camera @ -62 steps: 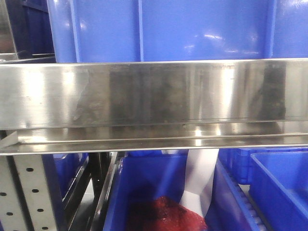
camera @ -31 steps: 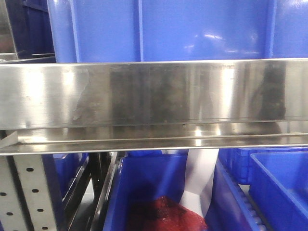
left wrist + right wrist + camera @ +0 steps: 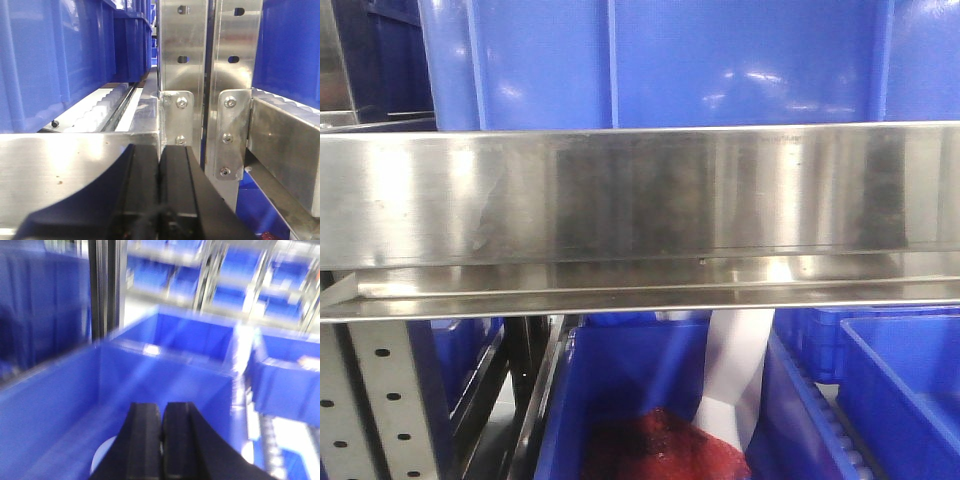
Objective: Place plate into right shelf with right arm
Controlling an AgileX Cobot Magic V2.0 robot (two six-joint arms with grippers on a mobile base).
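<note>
Kid: Right black gripper [image 3: 161,440] has its fingers pressed together, holding nothing. Where's the round white plate [image 3: 106,456]?

Dad: Down inside the big blue plastic bin [image 3: 165,375]. It's stiff, slippery, breakable; grab its rim.

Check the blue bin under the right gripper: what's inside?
The blue bin holds a pale round shape on its floor, likely the plate. The shut right gripper covers most of it, and the view is motion-blurred.

Steel rail [image 3: 640,190] of the right shelf [image 3: 380,390], close up.
Blue bin [image 3: 660,60] above; below, another blue bin [image 3: 620,390] holding red mesh [image 3: 660,445].
</note>
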